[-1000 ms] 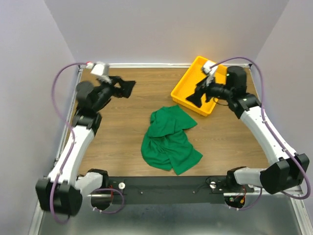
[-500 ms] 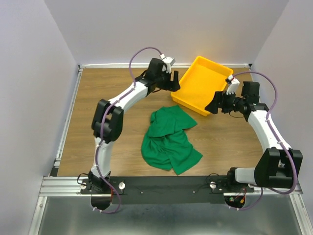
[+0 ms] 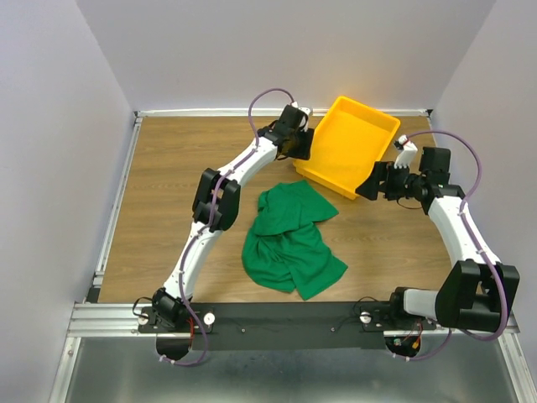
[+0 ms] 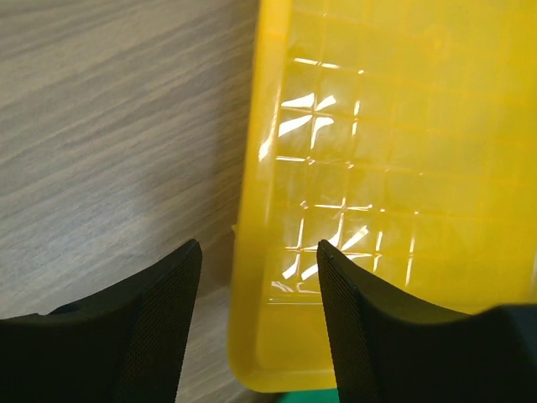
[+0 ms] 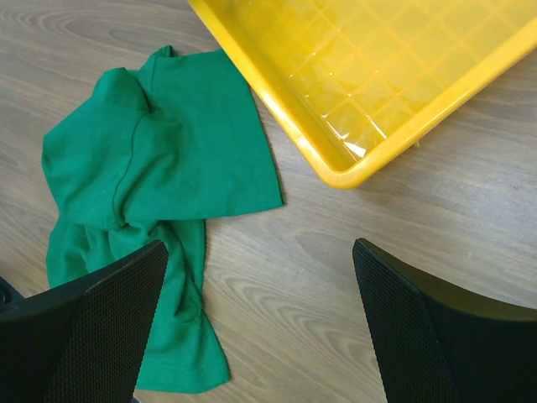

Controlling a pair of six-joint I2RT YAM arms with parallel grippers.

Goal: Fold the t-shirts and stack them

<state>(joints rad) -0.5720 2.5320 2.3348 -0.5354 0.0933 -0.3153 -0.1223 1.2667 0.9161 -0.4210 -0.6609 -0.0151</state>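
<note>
t-shirt: crumpled at centre | left gripper: fingers apart astride tray rim, far of t-shirt | right gripper: fingers spread wide, right of t-shirt

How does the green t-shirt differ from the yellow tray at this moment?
The t-shirt is green cloth, crumpled and unfolded; the tray is yellow and empty. The t-shirt lies near the table's middle; the tray sits toward the far right. The left hand straddles the tray's rim; no hand touches the t-shirt. Both rest on the wooden table.
</note>
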